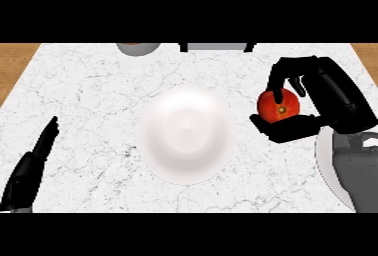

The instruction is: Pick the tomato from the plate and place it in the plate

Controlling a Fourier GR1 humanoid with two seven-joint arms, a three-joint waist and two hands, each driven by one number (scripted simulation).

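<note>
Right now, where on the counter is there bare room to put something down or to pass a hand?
Bare marble lies between the left hand and the centre plate, and behind that plate up to the grey container at the far edge. The right side is crowded: the right hand holds the tomato beside a second plate.

bare counter (pixel 88 90) lies open left of the middle plate (pixel 184 132) and beyond it. a narrow strip is free between that plate and the right hand (pixel 293 127) curled round the tomato (pixel 278 106). a second plate (pixel 325 170) blocks the right edge, partly under the forearm. the left hand (pixel 31 167) takes the near-left corner; perhaps a cup (pixel 138 48) stands far back.
</note>
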